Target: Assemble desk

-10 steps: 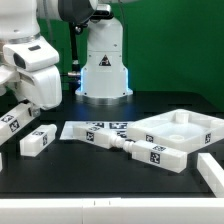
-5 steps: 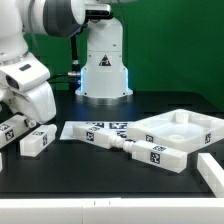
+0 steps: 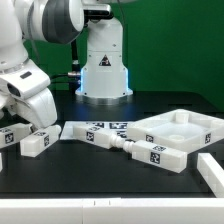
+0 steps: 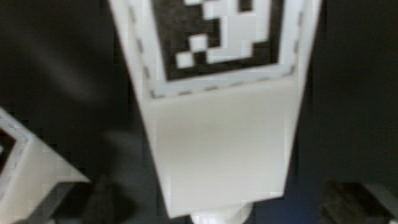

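While end effector (image 4: 210,208) sits spread astride one leg (image 4: 214,120), second leg (image 3: 35,142) lies just beside; four legs total, one desk panel (image 3: 185,130), one marker board (image 3: 95,132).

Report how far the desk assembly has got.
Done: nothing; no leg stands in the tabletop. In hand: the gripper is low over the leg at the exterior view's left, grip unclear. Left: fitting all four legs, which lie loose.
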Motion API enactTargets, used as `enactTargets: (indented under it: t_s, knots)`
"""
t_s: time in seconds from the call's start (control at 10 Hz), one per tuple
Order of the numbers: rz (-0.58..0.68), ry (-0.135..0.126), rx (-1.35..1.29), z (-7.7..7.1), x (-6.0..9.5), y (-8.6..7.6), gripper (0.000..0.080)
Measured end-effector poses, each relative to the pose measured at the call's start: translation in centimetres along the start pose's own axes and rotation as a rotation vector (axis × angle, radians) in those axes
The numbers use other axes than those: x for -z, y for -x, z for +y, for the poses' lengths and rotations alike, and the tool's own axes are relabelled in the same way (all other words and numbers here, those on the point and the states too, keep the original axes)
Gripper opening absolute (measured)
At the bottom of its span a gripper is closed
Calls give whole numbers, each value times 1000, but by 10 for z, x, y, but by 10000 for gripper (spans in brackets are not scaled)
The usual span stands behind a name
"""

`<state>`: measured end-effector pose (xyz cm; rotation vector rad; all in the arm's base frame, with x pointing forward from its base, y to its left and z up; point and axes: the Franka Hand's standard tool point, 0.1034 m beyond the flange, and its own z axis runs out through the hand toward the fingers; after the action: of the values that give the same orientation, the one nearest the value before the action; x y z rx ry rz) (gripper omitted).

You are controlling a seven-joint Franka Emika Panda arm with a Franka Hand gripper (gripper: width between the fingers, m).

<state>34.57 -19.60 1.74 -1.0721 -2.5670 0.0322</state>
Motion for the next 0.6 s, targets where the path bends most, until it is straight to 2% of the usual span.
enactTargets:
  t_s: [0.1, 0.2, 0.3, 0.4, 0.5, 0.6]
  knots:
    - [0, 0, -1, 0, 0, 0, 622]
    - [-9, 0, -8, -3, 4, 2, 622]
    - [-42, -2, -31, -6, 20, 2, 644]
    - [-81, 10, -39, -7, 41, -1, 648]
    - [-105, 19, -91, -4, 54, -5, 648]
    - [-125, 26, -143, 8, 63, -8, 649]
